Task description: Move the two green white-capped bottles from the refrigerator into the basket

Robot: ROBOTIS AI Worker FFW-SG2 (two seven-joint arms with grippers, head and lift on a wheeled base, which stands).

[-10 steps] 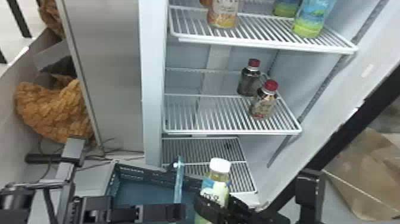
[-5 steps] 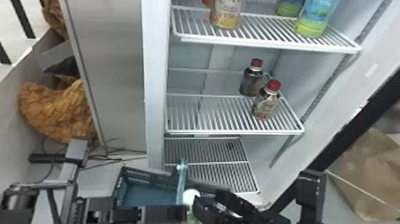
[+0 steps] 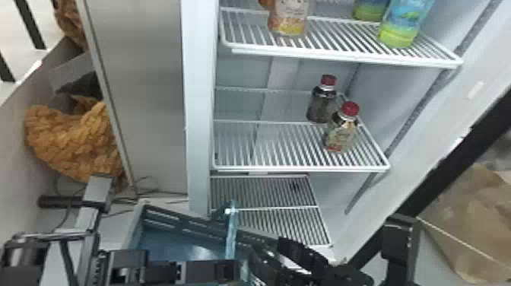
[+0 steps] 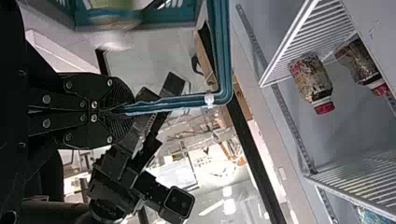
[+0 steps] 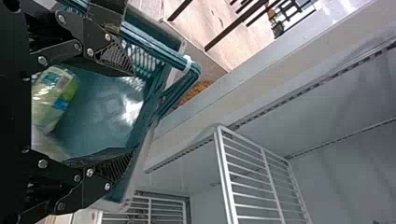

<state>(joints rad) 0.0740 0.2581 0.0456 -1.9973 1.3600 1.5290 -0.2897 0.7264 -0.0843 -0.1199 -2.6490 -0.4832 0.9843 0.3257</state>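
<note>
Refrigerator (image 3: pixel 197 114) beyond, basket (image 3: pixel 182 224) in front, green bottle (image 5: pixel 56 95) inside the basket.
The refrigerator's wire shelves rise past the basket; the upper shelf (image 3: pixel 342 57) bears a blue-and-green bottle (image 3: pixel 405 24), a yellow-labelled bottle (image 3: pixel 289 19) and a partly seen green-based bottle (image 3: pixel 368 9), while the middle shelf (image 3: pixel 266 152) holds two red-capped bottles (image 3: pixel 341 127), one just in front of the other. At the basket's edge, the left gripper (image 3: pixel 236 268) is clenched, pinching the rim (image 4: pixel 173 103) between its fingertips. The right gripper (image 3: pixel 266 249) is released, its fingers (image 5: pixel 114 56) partly open over the basket's interior. In the right wrist view the green bottle lies on the basket's floor, one end blurred, so its cap cannot be made out.
</note>
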